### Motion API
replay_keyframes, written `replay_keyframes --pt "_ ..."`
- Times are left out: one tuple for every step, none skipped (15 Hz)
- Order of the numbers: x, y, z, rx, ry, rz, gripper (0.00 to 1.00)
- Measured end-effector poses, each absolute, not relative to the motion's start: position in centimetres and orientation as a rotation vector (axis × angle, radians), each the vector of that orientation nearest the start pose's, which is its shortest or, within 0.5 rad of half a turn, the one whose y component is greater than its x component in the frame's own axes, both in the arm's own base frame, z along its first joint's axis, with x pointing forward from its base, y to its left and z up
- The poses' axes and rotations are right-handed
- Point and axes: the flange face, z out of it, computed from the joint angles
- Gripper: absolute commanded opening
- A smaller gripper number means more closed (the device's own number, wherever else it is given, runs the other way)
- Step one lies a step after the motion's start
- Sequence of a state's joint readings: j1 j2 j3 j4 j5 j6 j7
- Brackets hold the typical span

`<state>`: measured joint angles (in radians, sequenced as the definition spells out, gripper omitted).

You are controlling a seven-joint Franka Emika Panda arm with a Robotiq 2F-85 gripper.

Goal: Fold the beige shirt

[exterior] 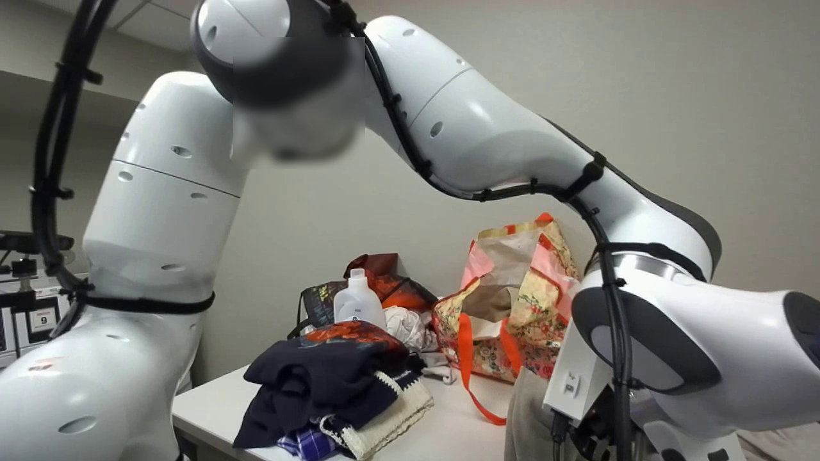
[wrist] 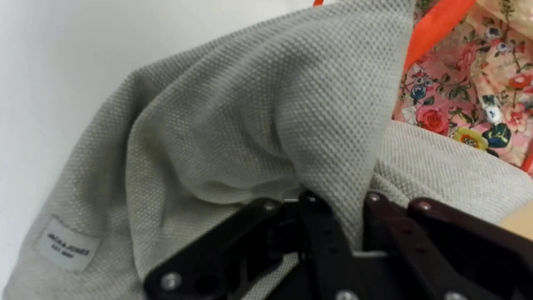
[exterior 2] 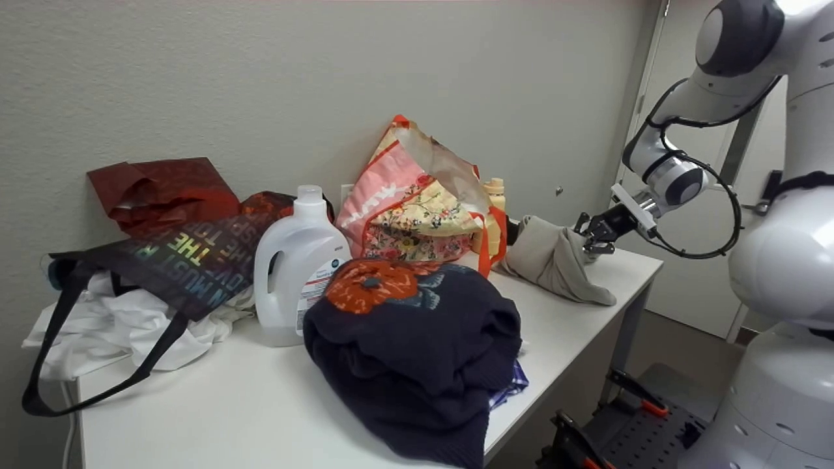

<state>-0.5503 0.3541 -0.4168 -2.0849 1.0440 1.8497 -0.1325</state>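
beige shirt (exterior 2: 544, 260) lay bunched toward the right end of the white table (exterior 2: 182, 404), just beside the floral bag (exterior 2: 410, 202), with most of its cloth left of the gripper (wrist: 341, 204) and a flap trailing to the near side. its long axis, as heaped, ran from far left to near right (hem and sleeves were too tangled for me to tell apart). the lone arm (exterior: 487, 128) reached in from the right, and its fingers (wrist: 322, 233) had a narrow fold of the shirt pinched between them. the coming move seemed to depend on that: laying the fold over would likely mean carrying it left, across the heap, toward the bag.

as for writing, at the left a black bag (exterior 2: 189, 273) showed coloured capitals, of which "must" and "the" could be read. the plastic jug (exterior 2: 296, 260) next to it bore a label (exterior 2: 317, 286) with print too small to make out. pale lettering on the floral bag's pink side was unreadable too. on the shirt itself, a small pale tag (wrist: 68, 246) said "jack & jones", over a fainter line that was blurred.
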Motion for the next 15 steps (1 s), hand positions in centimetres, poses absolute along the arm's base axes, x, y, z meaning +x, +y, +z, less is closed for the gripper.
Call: replay_keyframes --pt "36.7 -41.3 24.9 -1.662 1.516 0.022 0.06" --pt "36.9 -41.9 24.4 -1.628 1.536 0.034 0.06" --pt "37.1 -42.6 23.8 -1.596 1.554 0.045 0.06" --pt "37.3 -43.3 23.2 -1.568 1.571 0.054 0.06" --pt "37.4 -44.1 22.7 -1.543 1.589 0.059 0.06" --pt "37.5 -44.9 22.2 -1.522 1.605 0.061 0.06" --pt "37.5 -45.8 21.7 -1.503 1.623 0.062 0.06" --pt "37.5 -46.7 21.3 -1.489 1.642 0.062 0.06" --pt "37.5 -47.4 20.8 -1.481 1.656 0.062 0.06" --pt "37.5 -48.1 20.4 -1.472 1.671 0.066 0.06" --pt "37.4 -48.7 20.0 -1.465 1.681 0.07 0.08" --pt "37.4 -49.1 19.5 -1.459 1.692 0.081 0.4" --pt "37.3 -49.4 19.0 -1.465 1.7 0.102 0.4" --pt "37.2 -49.5 18.5 -1.473 1.711 0.13 0.45" --pt "37.1 -49.7 18.0 -1.484 1.725 0.155 0.54"
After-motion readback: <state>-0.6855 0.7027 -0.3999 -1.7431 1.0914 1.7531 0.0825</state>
